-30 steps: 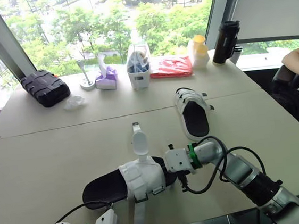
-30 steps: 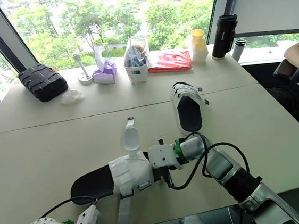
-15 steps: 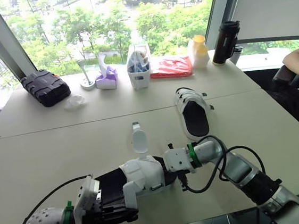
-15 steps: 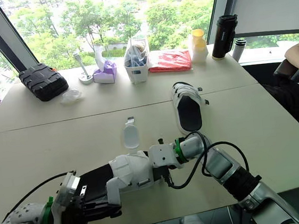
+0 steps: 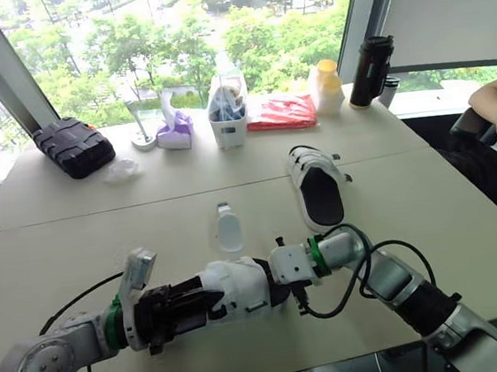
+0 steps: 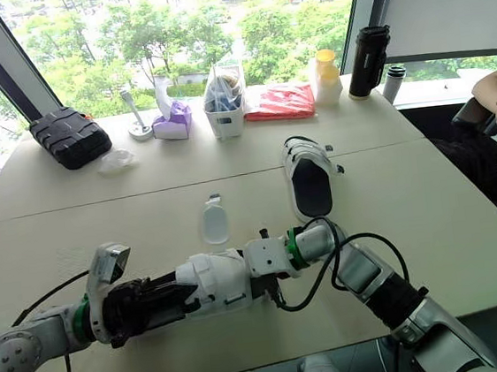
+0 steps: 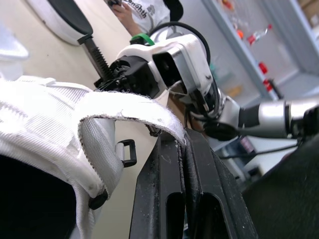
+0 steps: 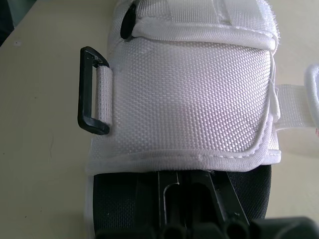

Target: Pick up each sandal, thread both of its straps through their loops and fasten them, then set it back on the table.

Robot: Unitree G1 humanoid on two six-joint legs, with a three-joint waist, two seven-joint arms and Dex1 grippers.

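The near sandal (image 5: 237, 287) has a white upper and a black sole and lies at the table's front. My right gripper (image 5: 282, 280) is shut on the sole edge at its right end; in the right wrist view the fingers (image 8: 192, 191) clamp the black sole below the white upper (image 8: 189, 104), with a black loop (image 8: 92, 89) at the side. My left gripper (image 5: 205, 300) lies over the heel end, shut on a white strap (image 7: 129, 112) beside a small black loop (image 7: 127, 152). The sandal's other strap (image 5: 228, 232) lies flat behind it. A second sandal (image 5: 318, 187) rests farther right.
Along the window edge stand a black case (image 5: 74, 146), a purple tissue pack (image 5: 174, 130), a white caddy (image 5: 228, 112), a red packet (image 5: 281, 111), a yellow bottle (image 5: 327, 87) and a black flask (image 5: 366, 71). A person's arm (image 5: 494, 107) shows at the far right.
My left gripper rose from below the table edge, took the hanging strap and drew it up over the sandal. The right gripper kept its hold.
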